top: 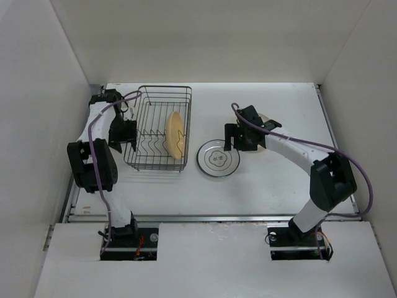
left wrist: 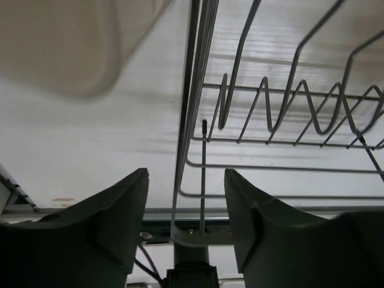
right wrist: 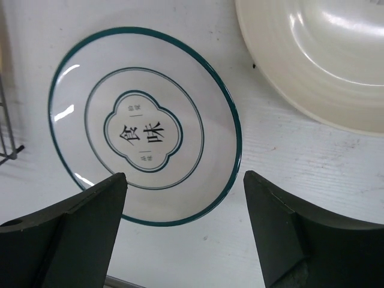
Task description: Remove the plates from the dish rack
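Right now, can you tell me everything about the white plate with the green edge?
The white plate is round, shallow and glossy, like ceramic. It has a dark green rim ring, a thinner inner ring and a flower-shaped outline around two dark characters. It lies flat, face up, on the table, right of the dish rack and apart from it. The open right gripper hovers above without touching it.
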`<state>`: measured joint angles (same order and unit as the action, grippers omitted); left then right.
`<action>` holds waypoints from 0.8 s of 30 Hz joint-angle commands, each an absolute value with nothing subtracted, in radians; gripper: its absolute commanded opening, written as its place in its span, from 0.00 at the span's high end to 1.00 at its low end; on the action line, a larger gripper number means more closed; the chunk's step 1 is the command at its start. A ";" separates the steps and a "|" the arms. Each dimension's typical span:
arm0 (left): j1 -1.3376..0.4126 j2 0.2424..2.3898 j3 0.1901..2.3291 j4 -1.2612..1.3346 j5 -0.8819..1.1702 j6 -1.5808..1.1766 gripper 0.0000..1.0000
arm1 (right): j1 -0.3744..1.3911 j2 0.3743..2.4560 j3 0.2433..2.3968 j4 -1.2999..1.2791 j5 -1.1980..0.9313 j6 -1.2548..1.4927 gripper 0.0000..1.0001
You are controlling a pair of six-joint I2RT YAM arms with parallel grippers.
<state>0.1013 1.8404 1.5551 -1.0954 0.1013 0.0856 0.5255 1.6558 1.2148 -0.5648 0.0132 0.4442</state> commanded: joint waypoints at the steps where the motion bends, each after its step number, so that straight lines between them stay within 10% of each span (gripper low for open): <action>1: 0.120 1.741 1.647 -1.187 0.091 0.046 0.46 | 0.535 1.597 1.282 -0.590 0.044 0.443 0.15; 7: 0.098 1.648 1.816 -1.203 0.091 0.046 0.28 | 0.535 1.575 1.321 -0.601 0.075 0.443 0.13; 10: -0.017 1.611 1.905 -1.187 0.081 0.057 0.00 | 0.535 1.575 1.341 -0.610 0.086 0.443 0.13; 24: -0.475 1.842 2.088 -1.180 -0.250 0.184 0.00 | 0.535 1.546 1.279 -0.611 0.115 0.462 0.13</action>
<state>-0.4339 1.8099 2.0876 -1.1709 -0.1131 0.1413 0.5255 1.5959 1.2949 -0.6014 0.0895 0.4488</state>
